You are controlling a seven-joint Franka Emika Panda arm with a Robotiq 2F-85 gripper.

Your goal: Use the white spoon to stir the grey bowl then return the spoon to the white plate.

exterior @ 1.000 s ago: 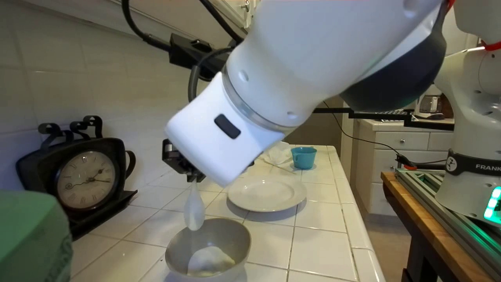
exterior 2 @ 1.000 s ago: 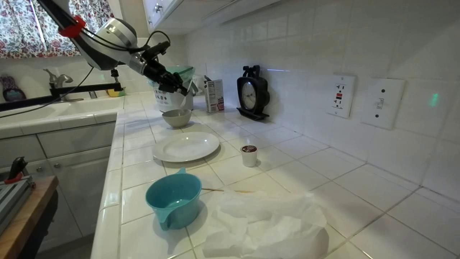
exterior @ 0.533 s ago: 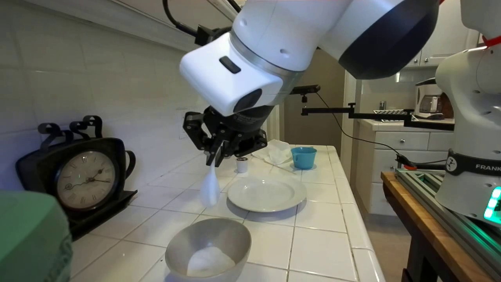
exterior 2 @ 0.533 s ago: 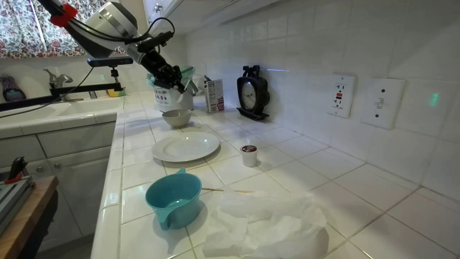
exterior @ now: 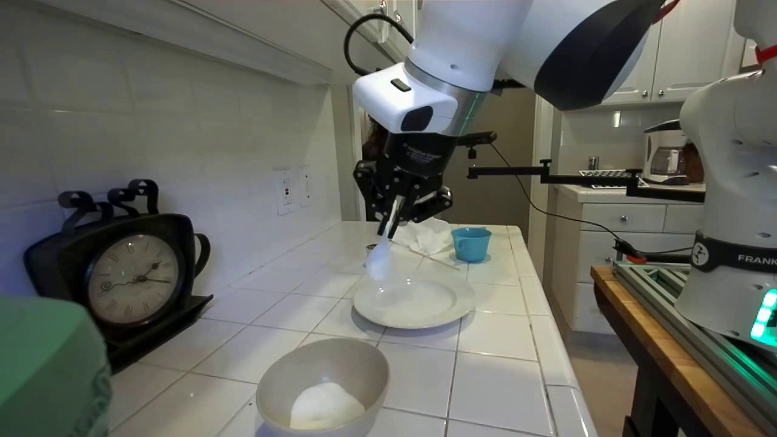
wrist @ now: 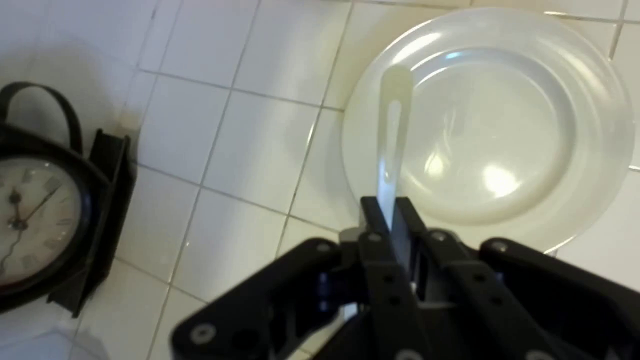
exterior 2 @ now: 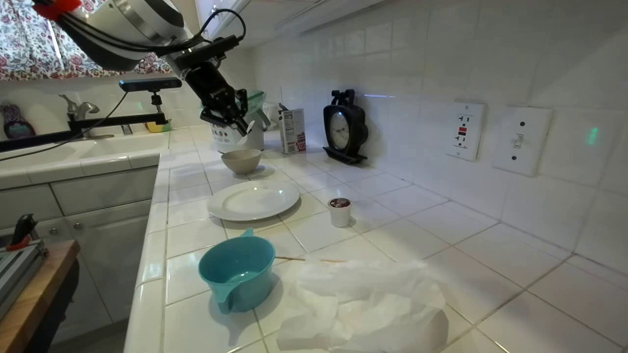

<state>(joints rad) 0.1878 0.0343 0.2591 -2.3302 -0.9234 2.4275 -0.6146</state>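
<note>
In an exterior view: one gripper point(exterior: 387, 232) clamped on one white spoon point(exterior: 379, 262), scoop down, in the air; one white plate point(exterior: 425, 297), one grey bowl point(exterior: 322, 361). In an exterior view: one blue cup point(exterior 2: 237, 272), one clock point(exterior 2: 339, 128), white tiled counter point(exterior 2: 402, 235), one sink point(exterior 2: 115, 148), flowered curtain point(exterior 2: 24, 44). In the wrist view: both fingertips point(wrist: 371, 207) on the handle point(wrist: 397, 81), plate behind it.

Plate point(exterior 2: 252, 200) glossy; bowl point(exterior 2: 241, 164) matt; spoon point(exterior: 379, 262), cup point(exterior 2: 240, 274) smooth, plastic-looking; paper point(exterior 2: 363, 306) crumpled.
</note>
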